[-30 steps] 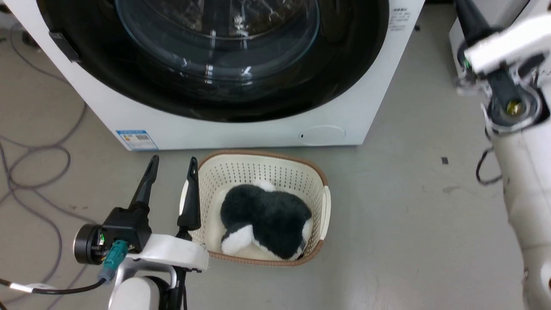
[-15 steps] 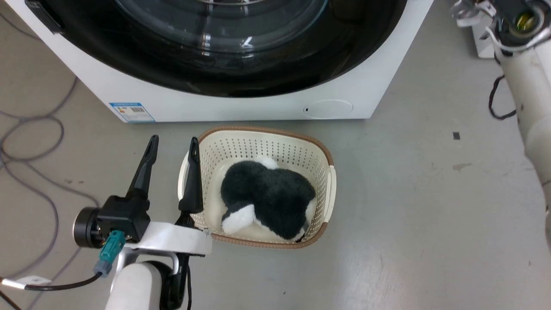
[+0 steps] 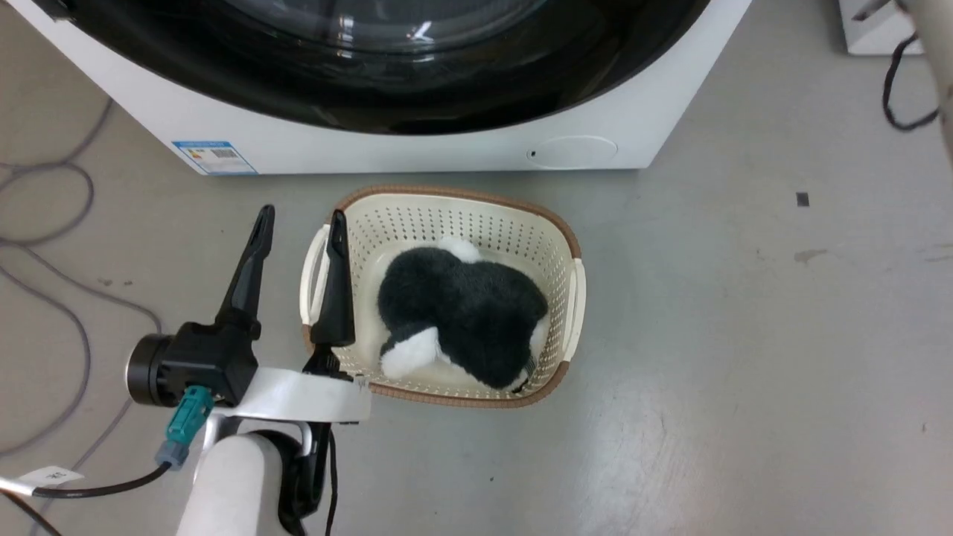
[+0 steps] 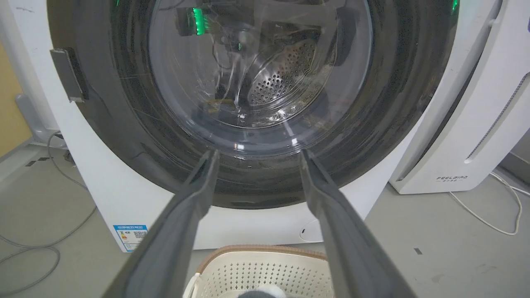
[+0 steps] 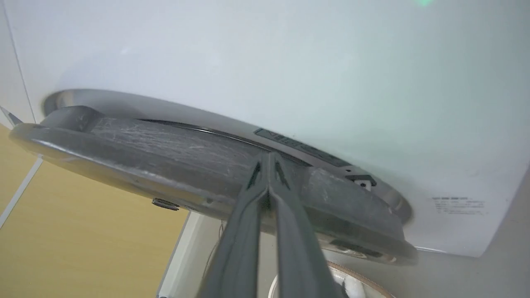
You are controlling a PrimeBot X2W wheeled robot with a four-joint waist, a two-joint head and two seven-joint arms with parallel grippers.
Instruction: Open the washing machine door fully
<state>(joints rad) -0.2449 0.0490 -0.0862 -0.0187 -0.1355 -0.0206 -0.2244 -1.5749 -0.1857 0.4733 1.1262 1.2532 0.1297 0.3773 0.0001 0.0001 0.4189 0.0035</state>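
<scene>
The washing machine (image 3: 417, 152) is white, with a blue label sticker (image 3: 212, 156) and a round filter cap (image 3: 573, 151) low on its front. Its door (image 4: 265, 103), glossy black around a bulging clear window, stands slightly ajar, with a handle tab (image 4: 68, 74) on its left rim. My left gripper (image 3: 300, 219) hangs open and empty low before the machine, fingers aimed at the door (image 3: 387, 74). My right gripper (image 5: 269, 156) is shut on nothing, its tips at the door's outer rim (image 5: 174, 153), which is seen edge-on. Only a pale forearm (image 3: 942, 52) of my right arm is seen from the head.
A cream basket (image 3: 573, 298) holding a black-and-white plush toy (image 3: 465, 316) stands on the grey floor right in front of the machine, beside my left fingers. Grey cables (image 3: 45, 223) lie at the left. A white FEELBIRD appliance (image 4: 472, 124) stands close on the machine's right.
The head camera has tilted down, so the machine and basket sit higher in the picture. My right gripper has left the top right corner of the head view. The left gripper has hardly moved.
</scene>
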